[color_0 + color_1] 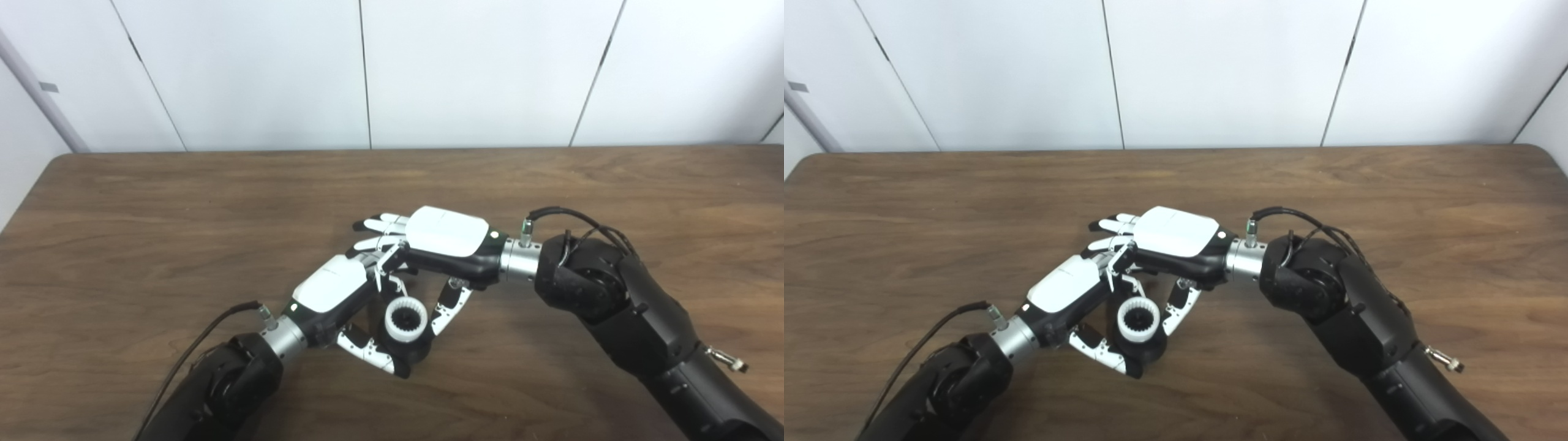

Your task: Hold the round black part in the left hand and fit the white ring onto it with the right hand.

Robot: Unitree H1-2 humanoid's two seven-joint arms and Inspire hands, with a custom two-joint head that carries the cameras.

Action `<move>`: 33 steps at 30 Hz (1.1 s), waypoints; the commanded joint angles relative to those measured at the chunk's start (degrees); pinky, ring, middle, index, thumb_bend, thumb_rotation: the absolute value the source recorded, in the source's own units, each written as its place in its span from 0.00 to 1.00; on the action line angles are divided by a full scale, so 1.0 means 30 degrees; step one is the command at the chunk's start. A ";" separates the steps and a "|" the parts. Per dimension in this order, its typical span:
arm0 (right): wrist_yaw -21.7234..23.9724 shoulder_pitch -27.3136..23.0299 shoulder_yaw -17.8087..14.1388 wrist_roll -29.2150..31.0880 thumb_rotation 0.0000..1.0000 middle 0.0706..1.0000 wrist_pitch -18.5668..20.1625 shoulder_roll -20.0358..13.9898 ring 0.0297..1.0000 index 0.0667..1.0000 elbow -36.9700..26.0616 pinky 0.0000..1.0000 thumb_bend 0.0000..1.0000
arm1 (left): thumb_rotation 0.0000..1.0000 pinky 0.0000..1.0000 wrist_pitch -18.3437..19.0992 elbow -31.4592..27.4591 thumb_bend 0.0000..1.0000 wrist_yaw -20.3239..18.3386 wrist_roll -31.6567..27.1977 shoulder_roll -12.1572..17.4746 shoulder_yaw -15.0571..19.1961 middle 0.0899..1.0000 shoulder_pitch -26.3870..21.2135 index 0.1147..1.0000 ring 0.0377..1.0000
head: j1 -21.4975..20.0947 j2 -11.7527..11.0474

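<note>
My left hand [334,291] is shut on the round black part [418,353] and holds it just above the table near the front middle. The toothed white ring [405,320] sits on top of the black part, its opening facing up. My right hand [444,236] reaches in from the right, palm down, over the left hand's fingers. Its thumb [450,306] lies against the ring's right side and a bent finger comes down at the ring's far side; its other fingers stretch out to the left. The same shows in the right eye view, with the ring [1138,319] on the part [1150,351].
The brown wooden table [184,233] reaches to a white panelled wall at the back. Its left corner is rounded. Both black forearms come in from the bottom edge, the right one [618,300] bulky and carrying a cable loop.
</note>
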 commanded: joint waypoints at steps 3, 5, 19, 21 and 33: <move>0.0693 -0.0347 0.0260 -0.0106 0.14 0.87 0.0483 -0.0312 1.00 0.44 -0.0163 1.00 0.53 | 0.06 1.00 -0.0430 -0.0597 0.52 -0.0093 0.0063 -0.0100 -0.0097 0.84 -0.0226 0.41 1.00 | 0.0001 0.0040; 0.0788 -0.0292 0.0347 -0.0051 0.14 0.88 0.0602 -0.0316 1.00 0.44 -0.0299 1.00 0.53 | 0.06 1.00 -0.0455 -0.0516 0.52 -0.0085 0.0067 -0.0092 -0.0099 0.84 -0.0262 0.41 1.00 | -0.0016 0.0042; 0.1123 0.0257 0.0759 0.0063 0.15 0.89 0.1332 -0.0498 1.00 0.45 -0.0802 1.00 0.52 | 0.06 1.00 -0.0284 -0.0612 0.52 0.0053 0.0687 -0.0158 -0.0212 0.85 -0.0116 0.41 1.00 | -0.0047 0.0211; 0.1273 0.0304 0.0828 0.0230 0.15 0.91 0.1665 -0.0566 1.00 0.45 -0.0908 1.00 0.52 | 0.06 1.00 -0.0349 -0.0501 0.52 0.0185 0.0761 -0.0186 -0.0195 0.85 -0.0140 0.41 1.00 | -0.0070 0.0241; 0.2130 0.0410 0.1042 0.0604 0.24 0.97 0.2692 -0.0924 1.00 0.54 -0.1669 1.00 0.98 | 0.06 1.00 -0.0161 -0.0319 0.52 0.0513 0.1443 -0.0370 0.0068 0.84 -0.0174 0.41 1.00 | -0.0099 0.0234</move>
